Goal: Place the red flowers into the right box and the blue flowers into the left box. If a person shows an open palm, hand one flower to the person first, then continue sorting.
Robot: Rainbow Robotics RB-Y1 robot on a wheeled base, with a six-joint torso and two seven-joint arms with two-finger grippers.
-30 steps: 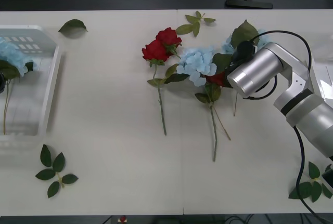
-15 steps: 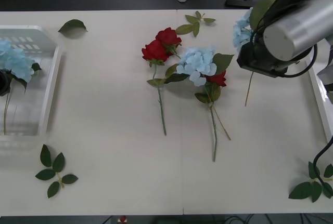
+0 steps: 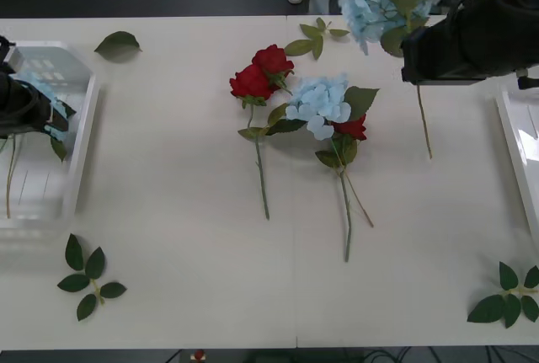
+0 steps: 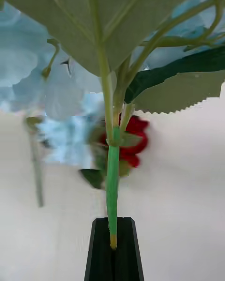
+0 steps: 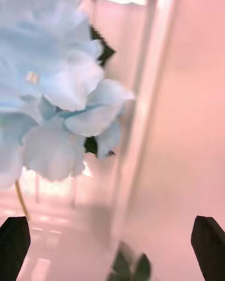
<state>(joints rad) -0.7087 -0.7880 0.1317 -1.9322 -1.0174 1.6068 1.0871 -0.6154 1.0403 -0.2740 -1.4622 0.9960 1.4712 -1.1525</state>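
We see a pale table (image 3: 185, 237) carrying two red roses (image 3: 262, 72), a blue hydrangea (image 3: 319, 104) over a third rose (image 3: 352, 128), loose leaf sprigs (image 3: 87, 277), and a white tray (image 3: 76, 140) at each side.

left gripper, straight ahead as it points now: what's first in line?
Likely the blue flower lying just beyond the open left gripper, in the left box; depth is unclear.
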